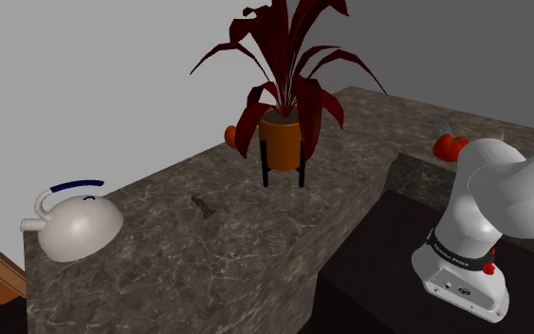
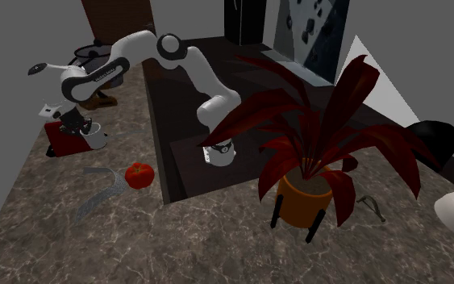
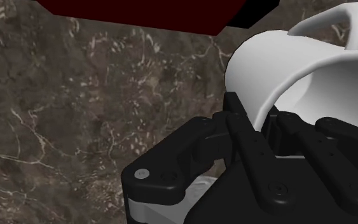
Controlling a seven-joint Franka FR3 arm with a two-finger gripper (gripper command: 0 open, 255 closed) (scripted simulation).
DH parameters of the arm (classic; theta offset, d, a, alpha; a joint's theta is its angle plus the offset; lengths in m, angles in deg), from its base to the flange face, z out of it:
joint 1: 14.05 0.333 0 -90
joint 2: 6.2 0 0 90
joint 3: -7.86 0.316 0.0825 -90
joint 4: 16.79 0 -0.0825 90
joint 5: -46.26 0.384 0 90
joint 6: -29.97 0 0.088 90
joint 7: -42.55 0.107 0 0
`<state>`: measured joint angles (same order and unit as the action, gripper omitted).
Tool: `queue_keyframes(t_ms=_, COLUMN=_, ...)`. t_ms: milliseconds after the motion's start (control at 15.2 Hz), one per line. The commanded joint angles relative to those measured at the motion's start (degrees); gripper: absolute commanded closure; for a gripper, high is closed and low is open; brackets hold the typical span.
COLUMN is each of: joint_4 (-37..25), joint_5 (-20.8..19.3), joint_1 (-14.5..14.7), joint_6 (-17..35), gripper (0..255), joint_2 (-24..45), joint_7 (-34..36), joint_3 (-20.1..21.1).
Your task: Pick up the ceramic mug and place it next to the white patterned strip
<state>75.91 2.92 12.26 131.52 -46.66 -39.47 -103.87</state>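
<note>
A white mug (image 3: 311,70) with a loop handle sits tilted in my gripper (image 3: 260,118), whose black fingers are shut on its wall at the rim. In the second exterior view the gripper (image 2: 78,123) holds the mug (image 2: 96,135) low over the dark marble counter (image 2: 217,234), beside a dark red box (image 2: 62,144). A pale patterned strip (image 2: 100,190) lies on the counter nearer the camera, with a red tomato (image 2: 139,175) just to its right. The mug's base is hidden, so I cannot tell whether it touches the counter.
A red-leaved plant in an orange pot (image 2: 301,198) stands mid-counter on a black stand. A white kettle (image 1: 73,226) sits at the shoulder view's left end, with a small dark object (image 1: 201,206) near it. The red box (image 3: 139,13) lies just beyond the gripper.
</note>
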Motion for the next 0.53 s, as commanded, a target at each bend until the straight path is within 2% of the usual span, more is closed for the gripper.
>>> queue_keyframes(t_ms=0, joint_4=0.70, joint_5=-0.64, joint_1=0.17, joint_6=1.06, gripper=255, joint_2=-0.60, joint_7=0.42, joint_3=-0.57)
queue_keyframes(t_ms=462, joint_4=2.38, joint_5=-2.18, joint_1=0.57, joint_6=3.53, gripper=255, joint_2=-2.03, joint_7=1.48, joint_3=-1.98)
